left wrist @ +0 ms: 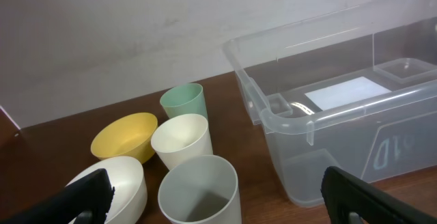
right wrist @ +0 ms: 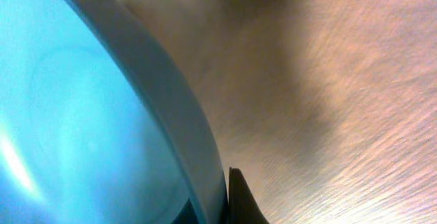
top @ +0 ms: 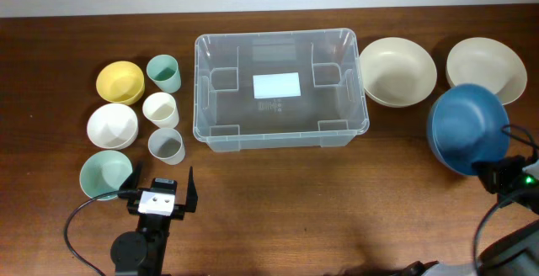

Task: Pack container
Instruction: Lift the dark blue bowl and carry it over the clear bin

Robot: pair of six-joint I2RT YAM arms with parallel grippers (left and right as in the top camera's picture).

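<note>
**Blue bowl is to the right of the container**

I see the container (top: 354,91) in the middle of the table, empty, its long side running left to right. The blue bowl (top: 466,129) is beyond its right short end, apart from it. My right gripper (top: 493,175) is clamped on the bowl's rim, so I judge the next move goes leftward. My left gripper (top: 165,183) stands wide and holds nothing, near the grey cup (top: 166,145).
</note>
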